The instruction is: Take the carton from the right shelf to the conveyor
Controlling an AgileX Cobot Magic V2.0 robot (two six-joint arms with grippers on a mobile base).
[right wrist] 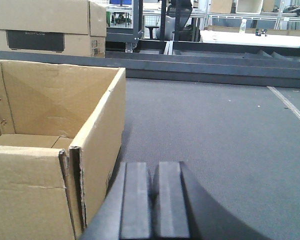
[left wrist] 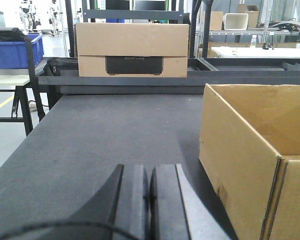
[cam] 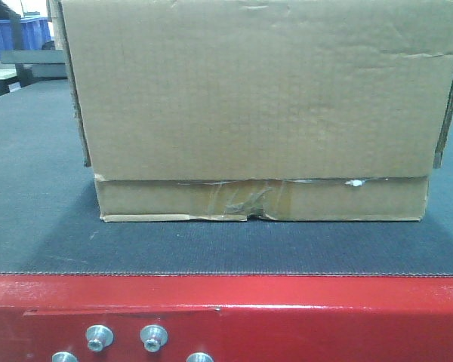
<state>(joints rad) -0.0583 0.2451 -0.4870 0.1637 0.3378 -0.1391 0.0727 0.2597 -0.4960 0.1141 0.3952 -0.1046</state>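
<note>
The brown carton [cam: 257, 105] stands open-topped on the dark grey conveyor [cam: 38, 226], its taped lower seam facing the red frame edge [cam: 287, 317]. My left gripper [left wrist: 149, 170] is shut with nothing in it, low over the belt just left of the carton [left wrist: 255, 150] and apart from it. On the other side, my right gripper [right wrist: 153, 167] is also shut and empty, close to the carton's right wall [right wrist: 97, 145]. The right shelf is out of view.
A second cardboard box with a dark label [left wrist: 132, 50] sits beyond the dark rail [left wrist: 140, 82] at the belt's far end. Blue plastic bins [left wrist: 15, 50] stand off to the left. A white table [left wrist: 260, 50] is at the back right.
</note>
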